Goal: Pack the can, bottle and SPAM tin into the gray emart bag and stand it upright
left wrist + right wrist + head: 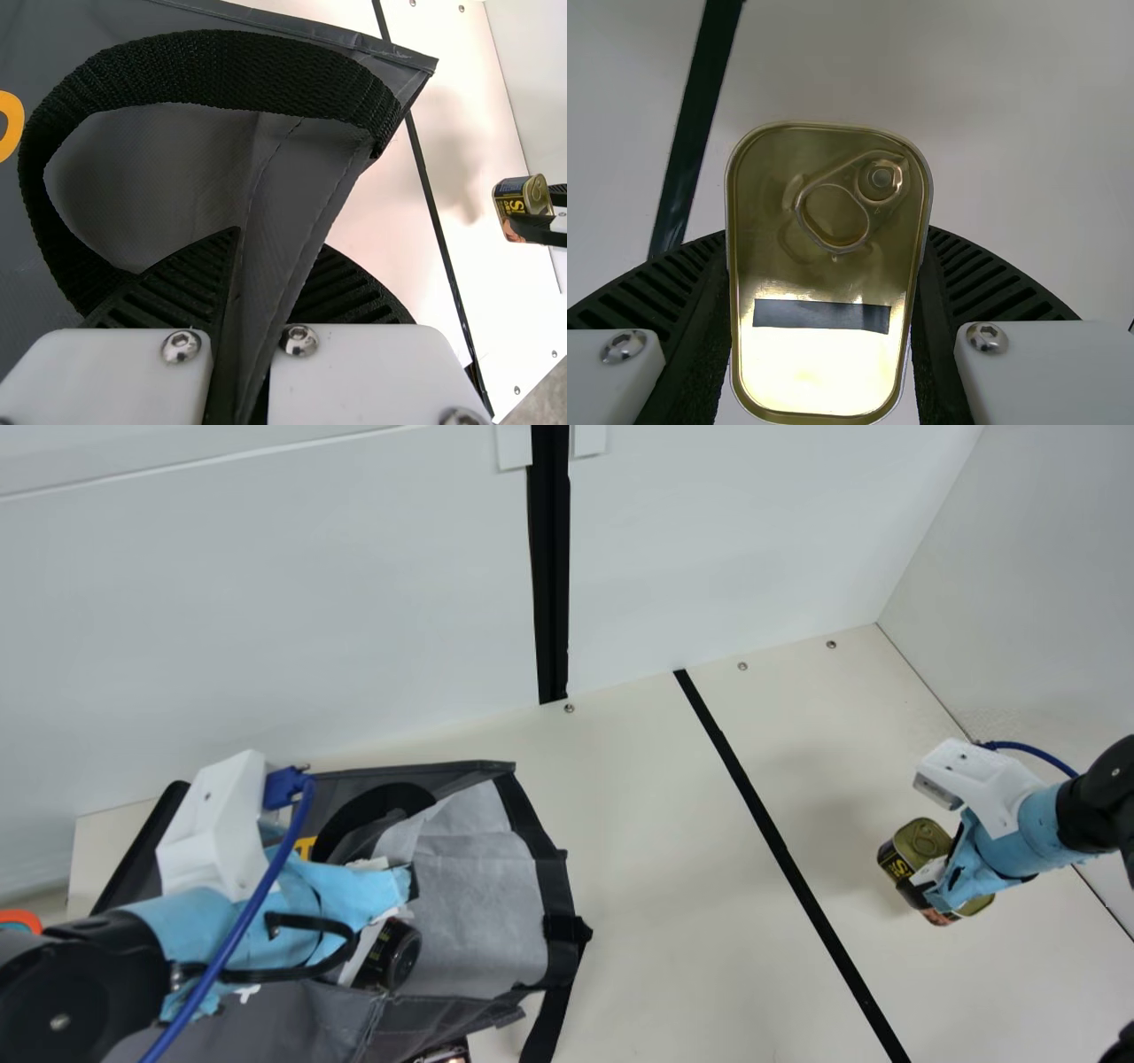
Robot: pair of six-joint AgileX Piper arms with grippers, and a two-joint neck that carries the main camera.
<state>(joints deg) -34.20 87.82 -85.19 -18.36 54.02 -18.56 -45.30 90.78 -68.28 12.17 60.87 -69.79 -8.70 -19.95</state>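
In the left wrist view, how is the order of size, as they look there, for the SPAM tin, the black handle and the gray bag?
1. gray bag
2. black handle
3. SPAM tin, farther from the camera

Glossy gold metal tin lid (833, 354).

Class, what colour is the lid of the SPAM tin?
Gold, with a dark strip across it; the lid shows best in the right wrist view.

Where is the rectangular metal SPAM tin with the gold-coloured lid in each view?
Main view: tin at the right-hand side.
Left wrist view: small, near the picture's edge, beyond the gray fabric bag.
Right wrist view: large, mid-picture, held by the right gripper.
Shared landmark: the long black stripe on the cream table.
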